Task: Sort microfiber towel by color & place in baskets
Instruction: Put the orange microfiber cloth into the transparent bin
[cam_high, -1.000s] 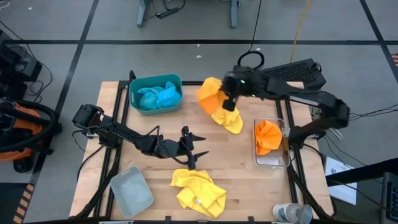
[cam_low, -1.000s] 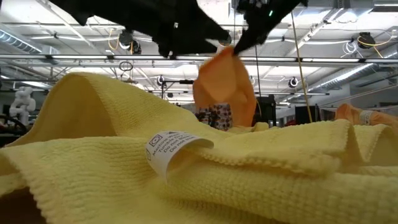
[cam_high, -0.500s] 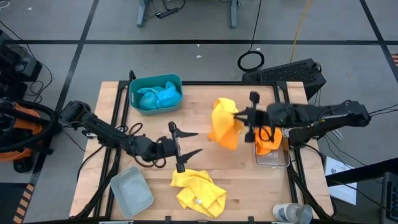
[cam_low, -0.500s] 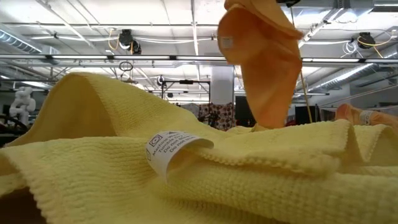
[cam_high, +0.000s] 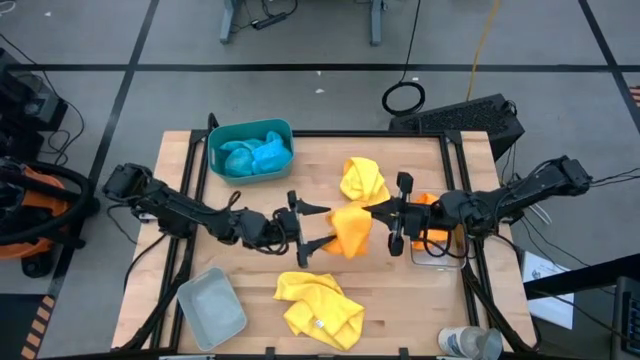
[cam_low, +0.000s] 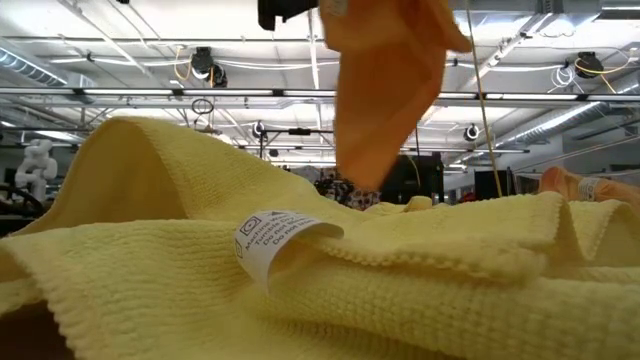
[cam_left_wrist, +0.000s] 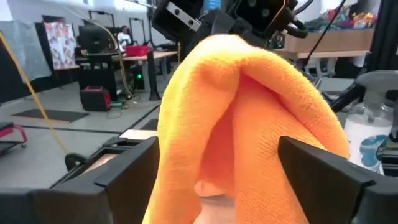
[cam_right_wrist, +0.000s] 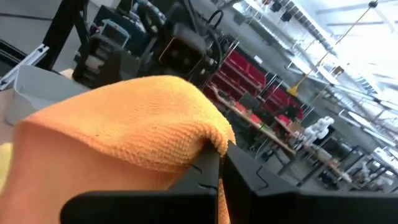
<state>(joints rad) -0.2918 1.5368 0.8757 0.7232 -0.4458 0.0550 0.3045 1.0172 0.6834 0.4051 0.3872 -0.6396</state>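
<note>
High view: the orange towel hangs mid-table between the left gripper and the right gripper; the clear basket, holding another orange cloth, lies just behind the right gripper.
Low view: the orange towel hanging above a yellow towel.
Left wrist view: fingers apart, the towel between them.
Right wrist view: fingers pinched on the towel's edge.

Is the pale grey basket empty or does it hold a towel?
Empty. In the high view the pale grey basket shows only its bare floor, no cloth inside.
</note>
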